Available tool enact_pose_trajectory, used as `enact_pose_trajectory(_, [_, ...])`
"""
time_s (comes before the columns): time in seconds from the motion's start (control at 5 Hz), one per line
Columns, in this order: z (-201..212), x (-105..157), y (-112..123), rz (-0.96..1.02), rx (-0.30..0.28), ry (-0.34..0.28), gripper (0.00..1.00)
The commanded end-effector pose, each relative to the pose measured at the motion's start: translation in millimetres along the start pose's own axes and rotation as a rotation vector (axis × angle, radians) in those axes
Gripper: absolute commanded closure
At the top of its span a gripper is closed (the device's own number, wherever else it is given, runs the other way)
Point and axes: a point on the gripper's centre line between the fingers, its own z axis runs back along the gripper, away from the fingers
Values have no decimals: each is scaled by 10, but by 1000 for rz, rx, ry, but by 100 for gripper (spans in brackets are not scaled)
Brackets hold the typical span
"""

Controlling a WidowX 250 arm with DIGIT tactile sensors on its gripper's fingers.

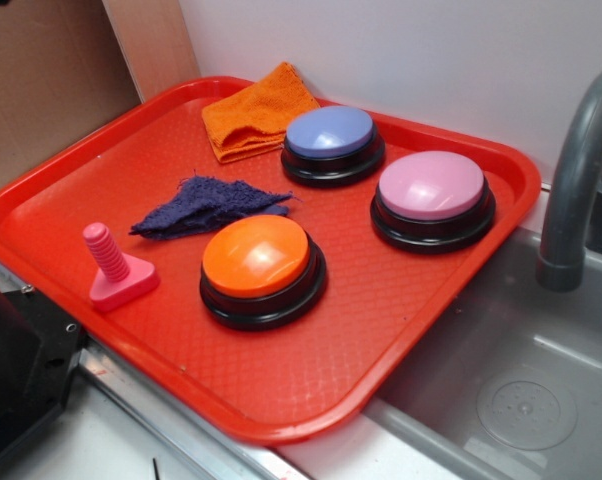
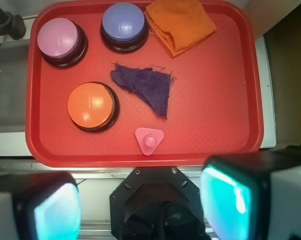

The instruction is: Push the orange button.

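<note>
1. The tray (image 1: 411, 330), red and textured, is the largest thing; it lies beside a grey sink (image 1: 521, 400) with a grey tap (image 1: 571, 190).
2. Three dome buttons of one size stand on it. The orange button (image 1: 257, 256) is nearest the tray's front edge; the pink button (image 1: 432, 186) and the blue button (image 1: 329, 131) stand farther back, each well apart from it.
3. A folded orange cloth (image 1: 256, 110) lies in the far corner just beside the blue button. A crumpled purple rag (image 1: 209, 206) lies mid-tray, its tip close to the orange button; whether they touch I cannot tell.
4. A pink bolt (image 1: 113, 268) stands upright on its head, near the front edge, apart from the orange button.
5. The gripper (image 2: 140, 205) hangs high over the tray's near edge, spread wide, its two fingers (image 2: 225, 200) at the lower corners of the wrist view, nothing between them.
6. What the move turns on: in the wrist view the orange button (image 2: 91, 105) lies ahead of the gripper and off to the left, past the bolt (image 2: 149, 140). My judgement is that the gripper must travel forward, left and down onto the dome, keeping away from the bolt.
7. No brand, label or writing can be read anywhere.
</note>
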Motion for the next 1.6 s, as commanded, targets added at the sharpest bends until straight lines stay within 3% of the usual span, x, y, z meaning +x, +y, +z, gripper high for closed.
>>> enact_pose_trajectory(0.0, [0, 0, 0, 0, 0, 0, 0])
enact_pose_trajectory(0.2, [-463, 280, -435, -254, 35, 12, 0])
enact_pose_trajectory(0.4, [-845, 322, -602, -377, 5, -10, 0])
enact_pose_trajectory(0.8, [-1581, 480, -682, -557, -68, -22, 0])
enact_pose_trajectory(1.0, [-1709, 522, -756, -597, -36, 21, 0])
enact_pose_trajectory(1.4, [-1722, 512, -818, -626, -58, 5, 0])
